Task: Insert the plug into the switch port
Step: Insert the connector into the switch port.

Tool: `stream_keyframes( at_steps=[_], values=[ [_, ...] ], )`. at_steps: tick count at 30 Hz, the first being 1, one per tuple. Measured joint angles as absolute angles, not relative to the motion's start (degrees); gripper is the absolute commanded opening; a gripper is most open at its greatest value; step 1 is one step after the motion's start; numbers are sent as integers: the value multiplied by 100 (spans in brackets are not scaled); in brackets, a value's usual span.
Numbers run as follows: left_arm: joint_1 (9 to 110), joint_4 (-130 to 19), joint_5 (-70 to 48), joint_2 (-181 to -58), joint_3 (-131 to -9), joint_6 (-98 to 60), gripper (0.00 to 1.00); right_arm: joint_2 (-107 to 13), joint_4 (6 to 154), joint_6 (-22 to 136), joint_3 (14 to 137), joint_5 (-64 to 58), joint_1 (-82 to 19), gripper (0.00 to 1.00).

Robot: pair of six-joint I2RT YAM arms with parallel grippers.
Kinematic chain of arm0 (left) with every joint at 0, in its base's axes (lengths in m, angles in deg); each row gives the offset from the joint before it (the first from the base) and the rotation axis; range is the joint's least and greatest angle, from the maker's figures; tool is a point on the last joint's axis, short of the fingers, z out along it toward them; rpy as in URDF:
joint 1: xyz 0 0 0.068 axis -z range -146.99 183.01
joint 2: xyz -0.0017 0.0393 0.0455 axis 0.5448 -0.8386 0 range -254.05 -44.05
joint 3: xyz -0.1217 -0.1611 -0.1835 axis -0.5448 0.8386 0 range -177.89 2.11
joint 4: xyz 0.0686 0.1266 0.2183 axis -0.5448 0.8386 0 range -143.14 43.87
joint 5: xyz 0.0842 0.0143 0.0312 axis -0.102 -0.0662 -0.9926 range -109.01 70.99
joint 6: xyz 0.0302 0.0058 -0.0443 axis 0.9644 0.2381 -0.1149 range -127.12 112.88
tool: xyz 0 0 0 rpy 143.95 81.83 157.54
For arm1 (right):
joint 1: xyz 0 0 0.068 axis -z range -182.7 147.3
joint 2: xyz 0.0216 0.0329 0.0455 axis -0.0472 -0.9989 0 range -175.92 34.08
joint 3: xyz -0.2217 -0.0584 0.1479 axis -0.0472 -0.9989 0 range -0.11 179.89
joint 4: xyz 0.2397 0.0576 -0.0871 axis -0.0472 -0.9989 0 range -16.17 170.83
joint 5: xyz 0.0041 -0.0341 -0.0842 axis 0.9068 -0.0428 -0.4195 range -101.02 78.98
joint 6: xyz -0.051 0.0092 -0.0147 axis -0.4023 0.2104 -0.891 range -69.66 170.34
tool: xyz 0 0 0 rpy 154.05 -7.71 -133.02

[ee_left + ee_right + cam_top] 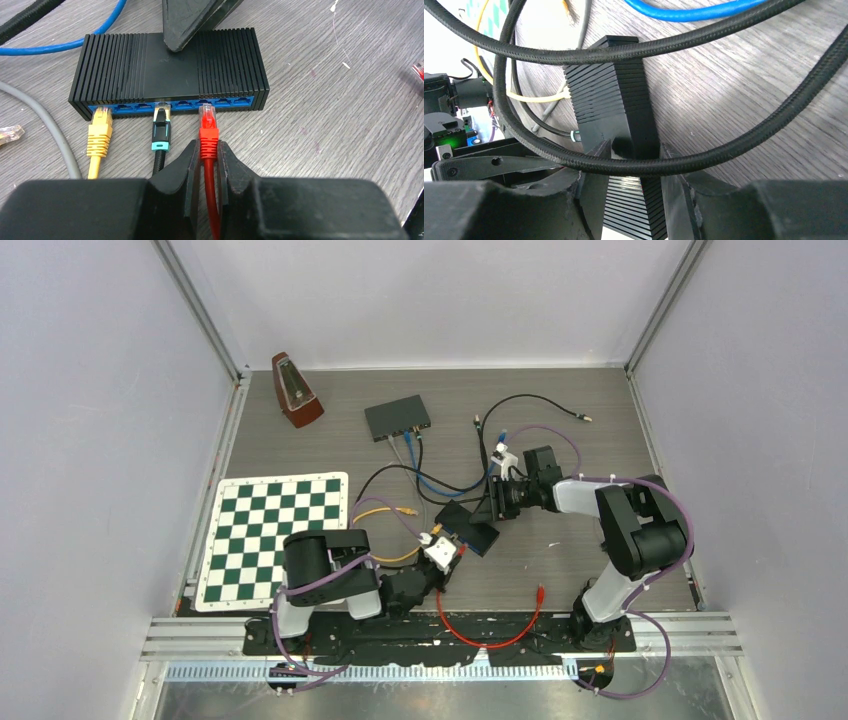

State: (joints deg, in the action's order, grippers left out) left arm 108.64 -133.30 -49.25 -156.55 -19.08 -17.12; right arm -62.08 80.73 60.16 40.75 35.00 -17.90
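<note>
The black ribbed switch (170,70) lies flat on the table with its blue port row facing my left wrist camera. My left gripper (208,150) is shut on the boot of the red plug (208,127). The plug's clear tip sits at the mouth of a port right of the middle; its depth is unclear. A yellow plug (101,132) and a black-and-teal plug (161,132) sit in ports further left. My right gripper (634,155) is opening around the far end of the switch (609,100). From above, the switch (470,528) lies between both grippers.
A black braided cable (724,145) crosses in front of the right jaws. Blue, grey and black cables trail behind the switch. A second switch (397,417), a metronome (296,390) and a chessboard (275,535) stand further off. The red cable (490,635) loops by the near edge.
</note>
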Motion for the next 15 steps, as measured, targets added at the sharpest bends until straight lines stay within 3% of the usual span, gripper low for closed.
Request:
stream_keyframes(
  at_steps=[7,15],
  values=[
    [10930,-13360,-4970,-15347,-1760,-1720,0,-6192,8270,6346,4018,3500,-1797,55],
    [10989,-13430,-5047,-15275,-1714,-1834,0,-6002,8209,6449,3928,3233,-1725,52]
  ],
)
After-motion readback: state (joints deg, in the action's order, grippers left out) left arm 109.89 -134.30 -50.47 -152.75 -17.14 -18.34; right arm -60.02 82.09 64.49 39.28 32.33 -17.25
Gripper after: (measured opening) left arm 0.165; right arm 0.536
